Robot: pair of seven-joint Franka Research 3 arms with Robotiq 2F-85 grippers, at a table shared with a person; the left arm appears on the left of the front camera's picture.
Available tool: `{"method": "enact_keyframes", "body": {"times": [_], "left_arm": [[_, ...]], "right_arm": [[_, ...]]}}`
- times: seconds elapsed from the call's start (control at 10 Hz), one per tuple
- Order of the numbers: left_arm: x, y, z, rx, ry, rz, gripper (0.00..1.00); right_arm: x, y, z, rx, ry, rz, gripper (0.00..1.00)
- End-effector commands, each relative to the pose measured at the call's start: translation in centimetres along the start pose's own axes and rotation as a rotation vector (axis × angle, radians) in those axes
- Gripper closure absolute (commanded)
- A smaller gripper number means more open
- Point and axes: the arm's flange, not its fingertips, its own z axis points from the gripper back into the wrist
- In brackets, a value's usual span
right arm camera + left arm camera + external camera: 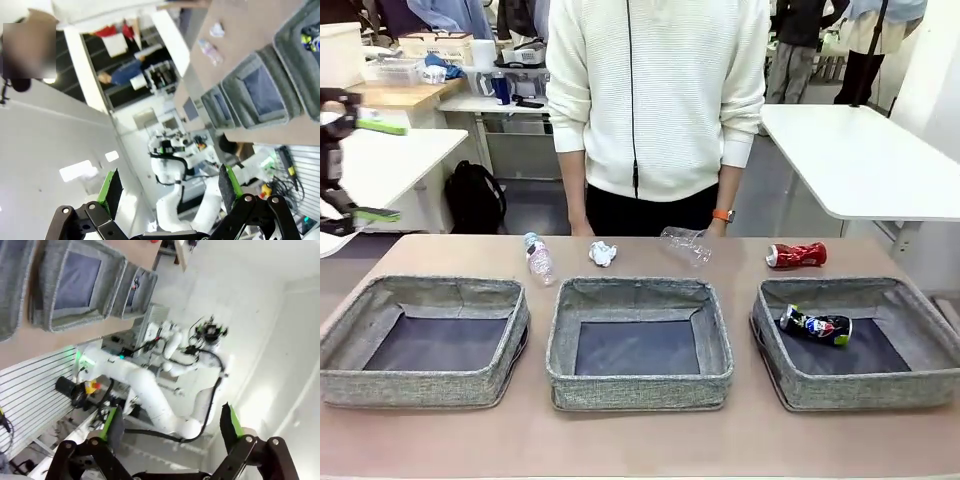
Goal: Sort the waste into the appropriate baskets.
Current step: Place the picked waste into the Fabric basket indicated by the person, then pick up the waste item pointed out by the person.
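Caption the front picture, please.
A crushed can lies in the right basket; bottle, paper, cup and red can wait outside.

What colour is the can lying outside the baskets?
Red; the can shows best in the front view.

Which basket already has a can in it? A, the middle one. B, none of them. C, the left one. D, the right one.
D: the dark can lies in the right basket, while the left basket and middle basket hold nothing.
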Motion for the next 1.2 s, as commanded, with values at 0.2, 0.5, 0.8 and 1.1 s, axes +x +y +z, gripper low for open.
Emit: {"method": "enact_keyframes", "body": {"times": [0.2,0.5,0.8,1.1], "left_arm": [[0.0,0.0,0.0,0.000,0.000,0.000,0.00],[0.0,0.0,0.0,0.000,0.000,0.000,0.00],[0.0,0.0,0.0,0.000,0.000,0.000,0.00],[0.0,0.0,0.0,0.000,0.000,0.000,0.00]], "right_arm": [[-0.2,0.4,-2.1,-0.033,0.045,0.009,0.00],[-0.2,0.4,-2.1,-0.033,0.045,0.009,0.00],[-0.2,0.4,-2.1,-0.033,0.045,0.009,0.00],[-0.2,0.4,-2.1,-0.033,0.045,0.009,0.00]]}}
